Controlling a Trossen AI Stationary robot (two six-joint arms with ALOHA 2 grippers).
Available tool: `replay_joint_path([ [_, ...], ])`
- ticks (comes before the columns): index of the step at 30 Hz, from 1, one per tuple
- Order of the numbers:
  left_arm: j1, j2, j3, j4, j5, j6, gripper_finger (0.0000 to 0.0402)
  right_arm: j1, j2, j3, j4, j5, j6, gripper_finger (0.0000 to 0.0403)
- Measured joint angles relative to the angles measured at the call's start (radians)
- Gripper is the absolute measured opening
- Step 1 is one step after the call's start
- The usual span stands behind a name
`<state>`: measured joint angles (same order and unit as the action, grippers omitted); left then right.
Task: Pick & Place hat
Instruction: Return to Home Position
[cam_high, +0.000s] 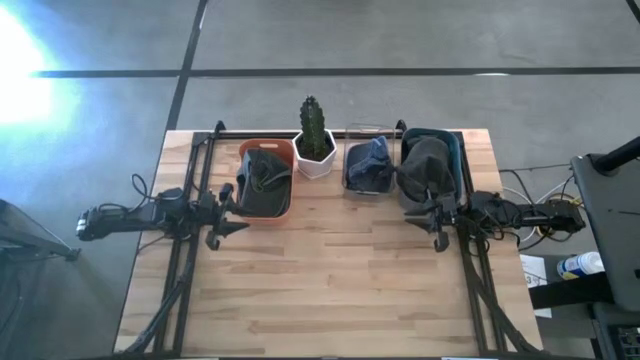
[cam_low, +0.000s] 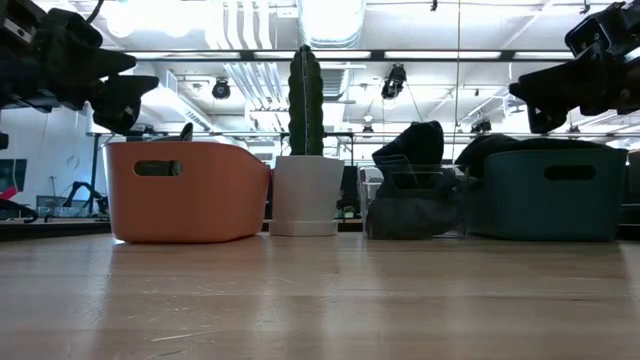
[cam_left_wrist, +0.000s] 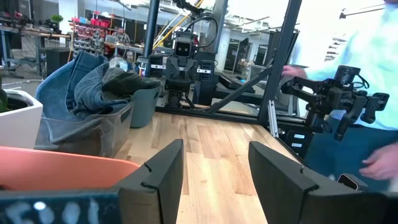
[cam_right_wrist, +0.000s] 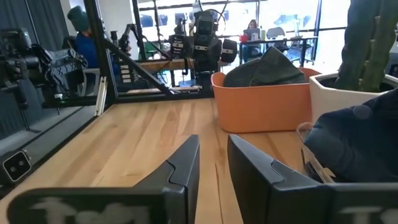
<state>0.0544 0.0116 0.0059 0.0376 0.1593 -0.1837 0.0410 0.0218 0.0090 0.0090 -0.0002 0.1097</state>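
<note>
A dark hat (cam_high: 263, 180) lies in the orange bin (cam_high: 285, 150), and shows in the right wrist view as a dark hat (cam_right_wrist: 267, 67) above that bin's rim (cam_right_wrist: 261, 102). Another dark hat (cam_high: 428, 160) fills the teal bin (cam_high: 455, 150). Blue denim cloth (cam_high: 368, 160) sits in a clear bin (cam_left_wrist: 93, 134). My left gripper (cam_high: 232, 213) hovers open above the table, just near of the orange bin. My right gripper (cam_high: 412, 213) hovers near of the teal bin, its fingers a narrow gap apart. Each gripper points at the other; the left (cam_left_wrist: 214, 168) and the right (cam_right_wrist: 213, 165) hold nothing.
A cactus (cam_high: 312, 120) in a white pot (cam_high: 316, 160) stands between the orange and clear bins. All containers line the table's far edge. Bare wood (cam_high: 320, 280) spreads across the middle and near side. A person in light blue (cam_left_wrist: 379, 74) stands beyond the table's near side.
</note>
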Motion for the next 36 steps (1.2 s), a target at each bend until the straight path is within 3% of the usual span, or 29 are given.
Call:
replay_joint_path([
  [21, 0.000, 0.000, 0.000, 0.000, 0.000, 0.000, 0.0174, 0.000, 0.000, 0.000, 0.000, 0.000, 0.002, 0.0068],
  [36, 0.000, 0.000, 0.000, 0.000, 0.000, 0.000, 0.0174, 0.000, 0.001, 0.000, 0.000, 0.001, 0.002, 0.0084],
])
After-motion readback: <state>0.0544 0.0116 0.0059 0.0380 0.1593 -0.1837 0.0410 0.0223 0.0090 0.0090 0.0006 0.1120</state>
